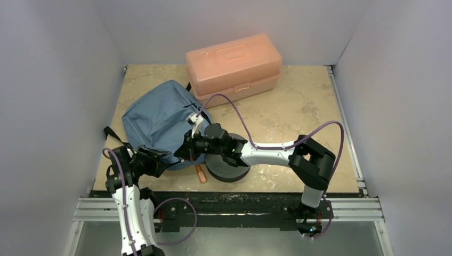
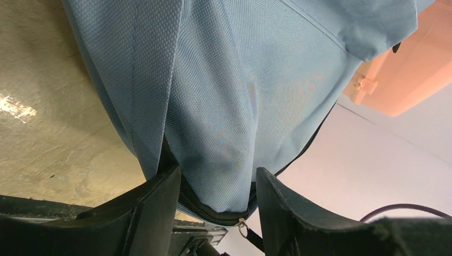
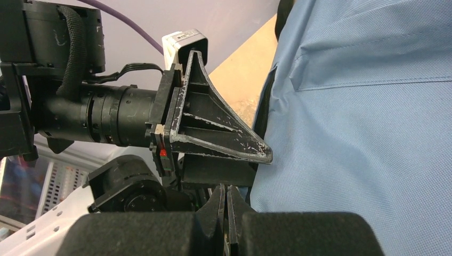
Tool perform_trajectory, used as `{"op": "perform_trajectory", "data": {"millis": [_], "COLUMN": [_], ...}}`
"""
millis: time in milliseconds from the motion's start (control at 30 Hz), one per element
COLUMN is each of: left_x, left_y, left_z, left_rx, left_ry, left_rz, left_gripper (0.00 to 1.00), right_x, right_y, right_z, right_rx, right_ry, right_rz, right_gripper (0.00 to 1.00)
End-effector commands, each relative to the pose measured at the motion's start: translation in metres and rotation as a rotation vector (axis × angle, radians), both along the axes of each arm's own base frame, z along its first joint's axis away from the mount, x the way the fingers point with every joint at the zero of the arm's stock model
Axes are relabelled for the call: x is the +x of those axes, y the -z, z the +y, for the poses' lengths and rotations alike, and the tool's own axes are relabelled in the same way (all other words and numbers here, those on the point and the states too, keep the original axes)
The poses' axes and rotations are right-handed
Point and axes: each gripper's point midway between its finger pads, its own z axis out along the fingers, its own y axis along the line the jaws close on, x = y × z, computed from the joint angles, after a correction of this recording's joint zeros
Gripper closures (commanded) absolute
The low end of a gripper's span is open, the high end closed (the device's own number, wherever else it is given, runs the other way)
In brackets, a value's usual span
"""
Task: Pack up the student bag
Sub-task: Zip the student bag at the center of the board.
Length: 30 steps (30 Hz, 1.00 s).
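We see the student bag (image 1: 157, 120) lying flat on the left half of the table (image 1: 298, 112), its far corner just beside the closed salmon-pink plastic box (image 1: 234, 66) at the back wall. Both arms are at the bag's near edge. The left gripper (image 2: 217, 175) has its jaws spread. They straddle the bag's rim, with blue fabric and the black zipper (image 2: 210, 213) sitting in the gap and a small metal zip pull (image 2: 243, 227) hanging below. The left finger looks to be touching the fabric fold, the right one is less clear, and we don't read it as a pinch. The right gripper (image 3: 226, 190) reaches across from the right, fingers pressed flat together right next to the bag's side panel. From the wrist view we can't tell if a sliver of fabric is caught between them. A black round disc-shaped object (image 1: 226, 169) sits on the table under the right forearm, just beside the bag's near-right corner. A small orange object (image 1: 201, 174) lies on the table between the disc and the bag, near the front edge.
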Motion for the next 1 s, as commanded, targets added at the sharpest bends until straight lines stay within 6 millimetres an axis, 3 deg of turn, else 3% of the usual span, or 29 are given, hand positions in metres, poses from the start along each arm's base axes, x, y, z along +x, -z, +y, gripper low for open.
{"op": "perform_trajectory", "data": {"millis": [0,267,333,400,500,600,733,833,967], "left_x": [0.002,0.018,0.020,0.023,0.022,0.013,0.001,-0.004,0.002], "left_y": [-0.009,0.006,0.009,0.009,0.002,-0.014,-0.041,-0.059,-0.058], "left_z": [-0.003,0.008,0.015,0.021,0.040,0.070,0.109,0.125,0.127], "left_rx": [-0.025,0.061,0.115,0.163,0.296,0.480,0.677,0.779,0.806], "left_ry": [-0.007,0.093,0.096,0.102,0.109,0.048,-0.097,-0.141,-0.137], "left_rz": [0.003,-0.002,-0.010,-0.013,0.016,0.076,0.102,0.098,0.062], "left_gripper": [0.47,0.68,0.80,0.99,1.00,1.00,1.00,1.00,1.00], "right_x": [-0.002,-0.008,-0.008,-0.006,-0.001,0.017,0.042,0.056,0.073], "right_y": [-0.060,-0.070,-0.072,-0.073,-0.072,-0.075,-0.091,-0.090,-0.085], "right_z": [0.009,0.011,0.011,0.008,-0.003,-0.024,-0.079,-0.112,-0.109], "right_rx": [0.158,0.159,0.163,0.166,0.170,0.185,0.286,0.300,0.307], "right_ry": [-0.007,-0.023,-0.023,-0.006,0.051,0.115,0.222,0.299,0.289], "right_rz": [-0.066,-0.098,-0.102,-0.106,-0.083,-0.027,0.031,0.030,0.037], "right_gripper": [1.00,1.00,1.00,1.00,1.00,1.00,1.00,1.00,1.00]}}
